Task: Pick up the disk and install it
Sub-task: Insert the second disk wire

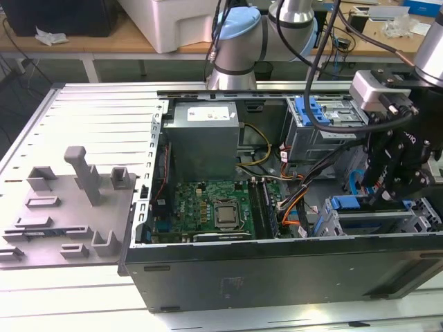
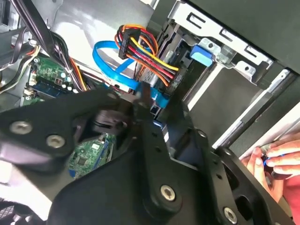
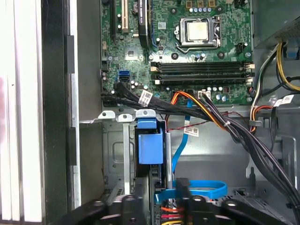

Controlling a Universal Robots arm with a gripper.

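One gripper [image 1: 386,194] low inside open computer case [image 1: 208,277], disk [image 1: 367,220] in bay right beneath it, second wrist view gripper [image 2: 140,101] beside blue cable [image 2: 108,70], grip state can't tell, first wrist view blue-edged disk [image 3: 150,146] just ahead of gripper [image 3: 157,204]

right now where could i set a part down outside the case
Free: the ribbed table behind the grey fixture, and its front strip. Crowded: inside the case, where cables and the claw fill the drive end.
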